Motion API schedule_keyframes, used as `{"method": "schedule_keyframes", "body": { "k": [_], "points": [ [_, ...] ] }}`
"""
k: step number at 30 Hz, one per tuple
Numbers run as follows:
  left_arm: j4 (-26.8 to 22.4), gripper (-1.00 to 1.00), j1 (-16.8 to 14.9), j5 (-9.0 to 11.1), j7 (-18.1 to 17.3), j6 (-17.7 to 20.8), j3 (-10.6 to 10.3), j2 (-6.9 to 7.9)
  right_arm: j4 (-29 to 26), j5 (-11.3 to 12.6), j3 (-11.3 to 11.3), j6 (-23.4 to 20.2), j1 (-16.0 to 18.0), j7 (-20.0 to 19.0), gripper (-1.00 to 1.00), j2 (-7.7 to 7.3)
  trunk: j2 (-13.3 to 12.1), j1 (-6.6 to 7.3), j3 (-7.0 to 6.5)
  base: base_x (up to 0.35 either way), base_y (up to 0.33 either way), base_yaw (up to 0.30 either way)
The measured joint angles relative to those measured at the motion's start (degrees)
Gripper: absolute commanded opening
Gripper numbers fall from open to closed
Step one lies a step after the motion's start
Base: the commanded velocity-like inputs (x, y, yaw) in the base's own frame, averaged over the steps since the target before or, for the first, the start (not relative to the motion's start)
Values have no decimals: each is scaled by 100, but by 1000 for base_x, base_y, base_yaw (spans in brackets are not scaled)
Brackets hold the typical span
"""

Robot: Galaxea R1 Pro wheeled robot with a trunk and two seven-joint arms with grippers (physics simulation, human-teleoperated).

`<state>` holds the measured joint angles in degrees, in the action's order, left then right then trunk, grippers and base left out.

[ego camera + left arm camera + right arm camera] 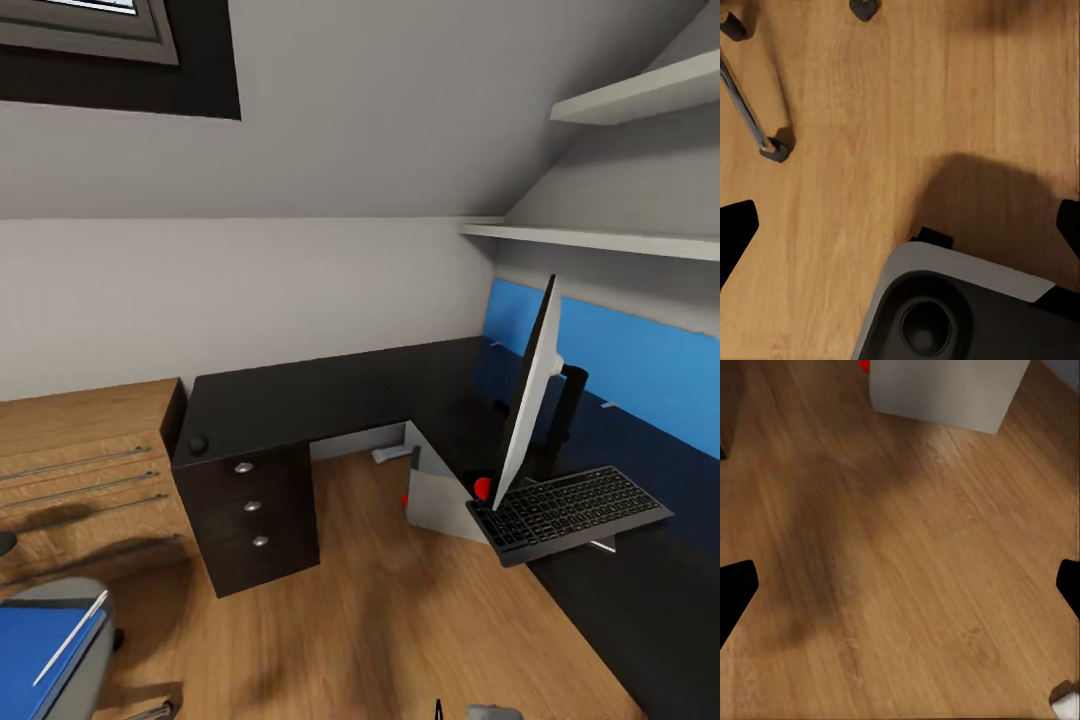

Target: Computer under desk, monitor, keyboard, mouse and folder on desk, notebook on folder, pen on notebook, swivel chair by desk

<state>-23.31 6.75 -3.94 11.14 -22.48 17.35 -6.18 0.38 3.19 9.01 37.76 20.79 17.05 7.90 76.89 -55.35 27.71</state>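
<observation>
The tabletop (300,400), matte black and L-shaped, lies well ahead of both pincers. On it the thin monitor (528,400) stands upright, the dark keyboard (570,510) overhanging the edge, likely unsettled. The boxy grey computer (440,500) sits beneath, ahead of the right pincer (900,585). The grey padded chair (90,640) carries the blue folder (35,650) and white pen (70,637). Left pincer (900,232) and right hang released over plank floor.

Head cam high facing desk (300,400), wrist cams floorward
</observation>
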Motion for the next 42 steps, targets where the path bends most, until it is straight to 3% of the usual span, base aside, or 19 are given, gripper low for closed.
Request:
{"method": "schedule_keyframes", "body": {
  "k": [5, 17, 36, 42],
  "points": [
    [10, 100, 0, -23, -15, -246, 1, -1, 0, 0, 0, 1, 0, 0, 100, -2, 1, 3, -14, 214, 0, -277],
    [12, 100, 0, -27, -19, -295, 1, -1, 6, 1, 5, -3, 0, 0, 100, -2, 0, 3, -49, 318, 21, -277],
    [10, 100, 0, -25, -25, -364, -6, -1, 7, -20, 8, -8, -1, -6, 100, -2, 0, 2, -104, 144, 284, -277],
    [19, 100, 0, -34, -27, -362, -7, -1, 8, -23, 16, -7, 0, -4, 100, -2, 0, 1, -122, 90, 88, -277]
  ]
}}
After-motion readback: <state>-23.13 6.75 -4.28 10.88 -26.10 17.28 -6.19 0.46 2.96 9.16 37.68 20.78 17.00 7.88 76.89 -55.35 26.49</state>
